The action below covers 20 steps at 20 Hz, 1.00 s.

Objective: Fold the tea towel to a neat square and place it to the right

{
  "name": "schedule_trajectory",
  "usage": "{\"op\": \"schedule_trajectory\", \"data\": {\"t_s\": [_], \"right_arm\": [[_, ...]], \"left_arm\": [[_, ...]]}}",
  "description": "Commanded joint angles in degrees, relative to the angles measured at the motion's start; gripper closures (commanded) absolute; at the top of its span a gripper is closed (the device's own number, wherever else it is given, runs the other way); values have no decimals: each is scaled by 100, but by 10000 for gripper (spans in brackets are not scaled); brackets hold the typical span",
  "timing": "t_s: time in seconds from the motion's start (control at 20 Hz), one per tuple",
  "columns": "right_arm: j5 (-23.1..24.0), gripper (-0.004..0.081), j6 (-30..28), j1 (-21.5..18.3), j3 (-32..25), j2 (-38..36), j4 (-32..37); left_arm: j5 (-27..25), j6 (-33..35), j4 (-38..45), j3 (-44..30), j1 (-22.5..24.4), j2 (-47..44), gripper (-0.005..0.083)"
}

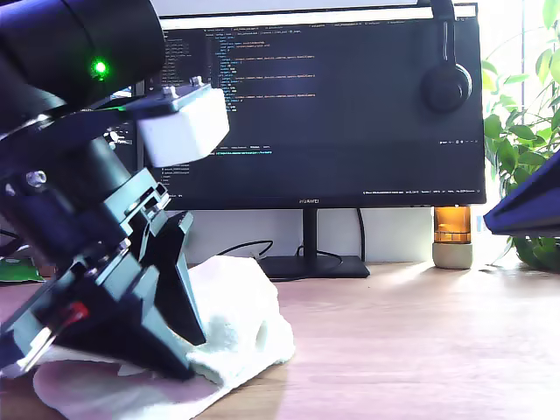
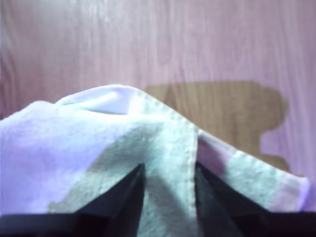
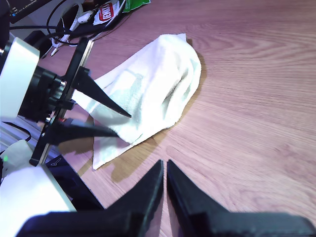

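Observation:
The white tea towel [image 1: 245, 324] lies bunched on the wooden table at the exterior view's lower left, one part folded over itself [image 3: 158, 84]. My first gripper [image 1: 184, 359] reaches down onto its near corner. In the first wrist view its two dark fingers [image 2: 128, 197] stand a little apart with the towel's hemmed edge [image 2: 190, 163] lying between them, the cloth sloping away on both sides. The second wrist view shows that gripper [image 3: 124, 125] on the towel's corner. My second gripper [image 3: 164, 165] is shut and empty, above bare wood beside the towel.
A monitor [image 1: 324, 105] with its base [image 1: 311, 267] stands behind the towel, headphones [image 1: 446, 83] hung on its corner. An amber jar [image 1: 452, 236] and a plant [image 1: 525, 140] are at the exterior view's right, by an arm's dark part [image 1: 525, 206]. Cables [image 3: 74, 29] lie beyond the towel.

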Motion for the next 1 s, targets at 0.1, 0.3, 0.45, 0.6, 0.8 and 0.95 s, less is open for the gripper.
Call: {"op": "schedule_trajectory", "data": {"t_s": [0.1, 0.3, 0.45, 0.6, 0.8, 0.95], "right_arm": [[-76, 783, -17, 173, -81, 24, 173], [-61, 783, -66, 636, -79, 111, 498], [-9, 783, -199, 988, -79, 402, 468], [223, 778, -348, 1349, -79, 940, 385], [428, 747, -472, 1698, -79, 1604, 560], [573, 701, -782, 1930, -79, 1989, 1010]], "left_arm": [[4, 50, 66, -26, 2, 90, 793], [-181, -79, 48, 170, 37, 85, 793], [-201, -437, 24, 560, 160, 85, 793], [-142, -848, -162, 970, 286, 85, 793], [-66, -1049, -437, 1248, 468, 81, 793], [-269, -1047, -708, 1379, 684, 57, 793]]}}
